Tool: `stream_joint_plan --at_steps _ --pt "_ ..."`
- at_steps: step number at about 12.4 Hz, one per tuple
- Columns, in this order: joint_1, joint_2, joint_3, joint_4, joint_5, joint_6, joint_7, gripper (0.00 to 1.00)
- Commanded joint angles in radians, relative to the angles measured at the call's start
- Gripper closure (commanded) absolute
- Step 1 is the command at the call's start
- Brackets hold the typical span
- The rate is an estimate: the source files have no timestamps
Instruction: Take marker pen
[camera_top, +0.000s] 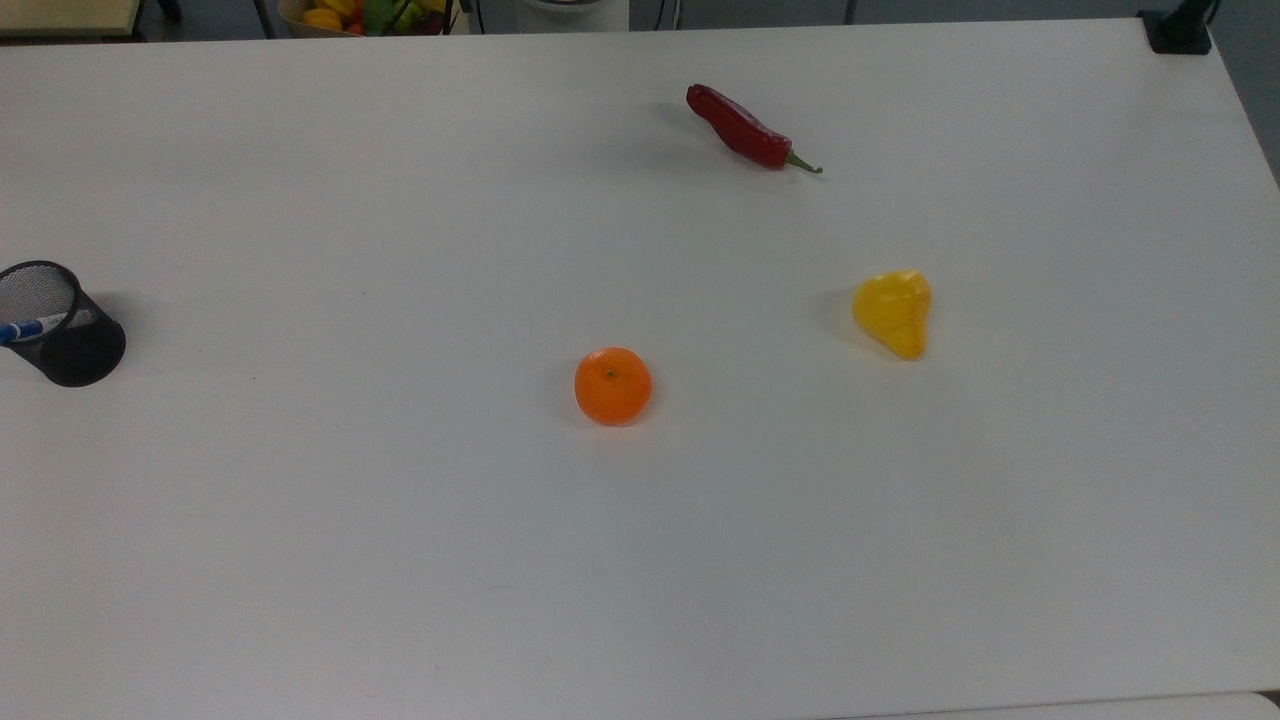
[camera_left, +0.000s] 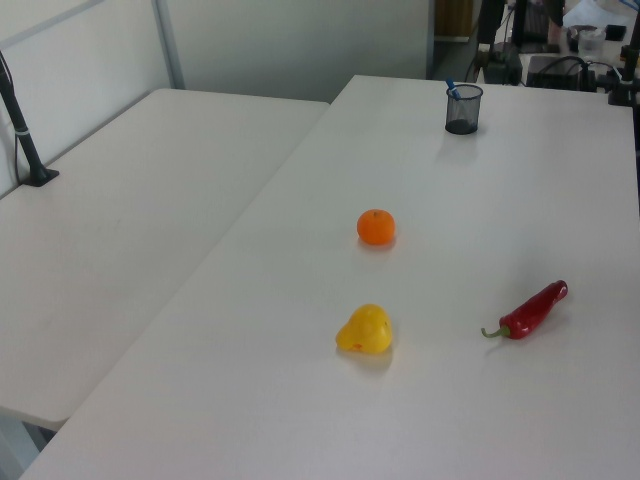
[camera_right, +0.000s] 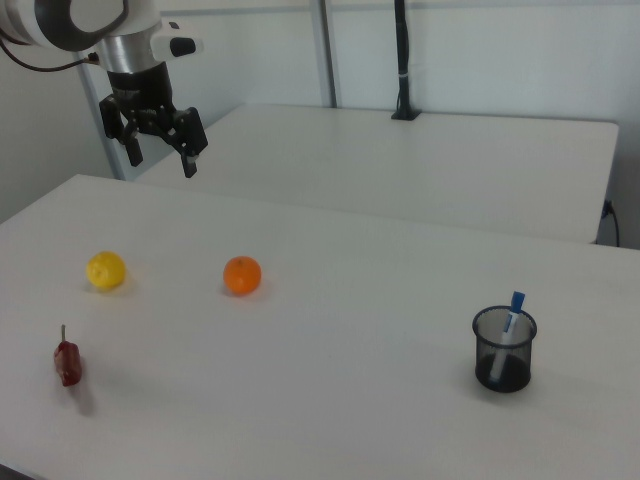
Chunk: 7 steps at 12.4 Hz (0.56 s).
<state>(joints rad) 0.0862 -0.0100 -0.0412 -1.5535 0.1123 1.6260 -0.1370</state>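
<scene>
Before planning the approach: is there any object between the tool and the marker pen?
Nothing visible blocks it. In the right view the tool hangs open above the table's far left; the marker pen stands in the mesh cup, reachable from above.

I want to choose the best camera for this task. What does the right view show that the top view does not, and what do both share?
Right view alone: the arm's end effector, open, raised above the table's far edge, well away from the black mesh cup.

Top view alone: a container of colourful produce beyond the table's far edge.

Both share: the white table, the marker pen leaning inside the mesh cup, the orange, the yellow fruit and the red chili pepper.
</scene>
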Motion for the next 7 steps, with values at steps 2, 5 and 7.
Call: stream_joint_plan --at_steps 2,5,7 --pt "0.033 -0.038 -0.028 -0.046 -0.025 0.017 -0.018 0.0" --pt "0.029 -0.035 -0.029 -0.049 -0.025 0.02 -0.019 0.0" --pt "0.027 -0.036 -0.039 -0.048 -0.031 0.031 -0.019 0.0"
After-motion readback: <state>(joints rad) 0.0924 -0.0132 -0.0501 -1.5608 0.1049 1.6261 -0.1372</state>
